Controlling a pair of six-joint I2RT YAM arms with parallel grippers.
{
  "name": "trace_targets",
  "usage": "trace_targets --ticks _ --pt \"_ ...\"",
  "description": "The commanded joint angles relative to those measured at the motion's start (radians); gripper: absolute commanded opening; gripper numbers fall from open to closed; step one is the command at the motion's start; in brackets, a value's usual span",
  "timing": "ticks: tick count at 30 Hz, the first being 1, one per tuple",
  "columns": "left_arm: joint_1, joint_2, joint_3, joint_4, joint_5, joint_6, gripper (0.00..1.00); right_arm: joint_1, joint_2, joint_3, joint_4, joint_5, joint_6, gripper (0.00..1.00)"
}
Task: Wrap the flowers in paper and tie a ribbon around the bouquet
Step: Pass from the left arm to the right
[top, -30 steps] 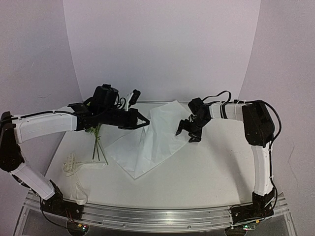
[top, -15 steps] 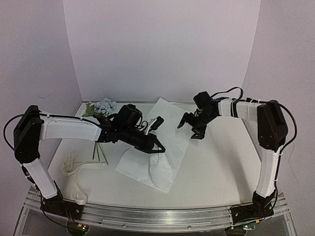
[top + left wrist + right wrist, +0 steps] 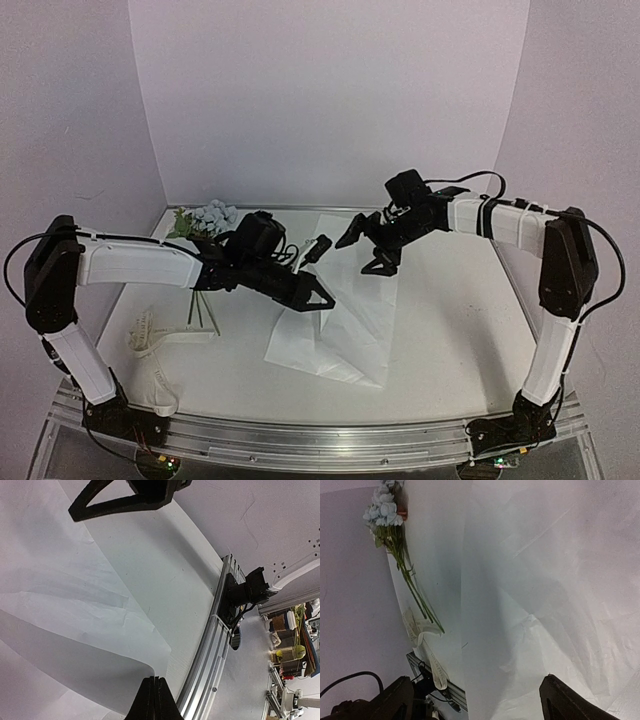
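The paper (image 3: 350, 310) lies crumpled and partly folded on the table (image 3: 450, 330), right of centre. The left gripper (image 3: 322, 301) reaches across to its left edge. Its jaws are pressed together, apparently pinching a raised fold of the sheet, though the wrist view leaves that contact unclear. The right gripper (image 3: 360, 250) hovers over the paper's far end, jaws spread wide and holding nothing. The flowers (image 3: 205, 220) lie at the table's far left, stems pointing toward the near edge. The ribbon (image 3: 150, 345) is loosely coiled just beside the stem ends.
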Motion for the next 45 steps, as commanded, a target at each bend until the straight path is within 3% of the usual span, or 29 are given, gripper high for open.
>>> trace_targets --ticks 1,15,26,28,32,34,37,39,45 --pt "-0.004 -0.071 -0.001 0.018 0.0 0.038 0.0 0.059 0.038 0.088 -0.005 -0.108 0.016 0.89" --pt "-0.004 -0.1 0.001 0.018 0.003 0.054 0.0 0.124 0.133 0.141 -0.032 -0.152 0.049 0.69" --pt "-0.003 -0.111 0.0 0.012 -0.004 0.064 0.0 0.143 0.114 0.135 -0.106 -0.149 -0.023 0.41" --pt "-0.003 -0.115 0.002 0.008 -0.006 0.066 0.0 0.143 0.111 0.135 -0.115 -0.149 -0.031 0.33" --pt "-0.003 -0.123 -0.004 0.01 -0.021 0.058 0.0 0.143 0.111 0.154 -0.138 -0.15 -0.046 0.0" --pt "-0.002 -0.13 -0.016 0.016 -0.042 0.042 0.16 0.143 0.103 0.168 -0.176 -0.125 -0.073 0.0" --pt "0.014 -0.158 -0.062 0.055 -0.076 0.001 0.48 0.143 0.067 0.169 -0.22 -0.062 -0.127 0.0" --pt "0.045 -0.194 -0.111 0.114 -0.087 -0.053 0.63 0.143 0.041 0.16 -0.24 -0.018 -0.154 0.0" --pt "0.206 -0.262 -0.258 0.265 -0.102 -0.259 0.73 0.147 -0.033 0.12 -0.252 0.082 -0.178 0.0"
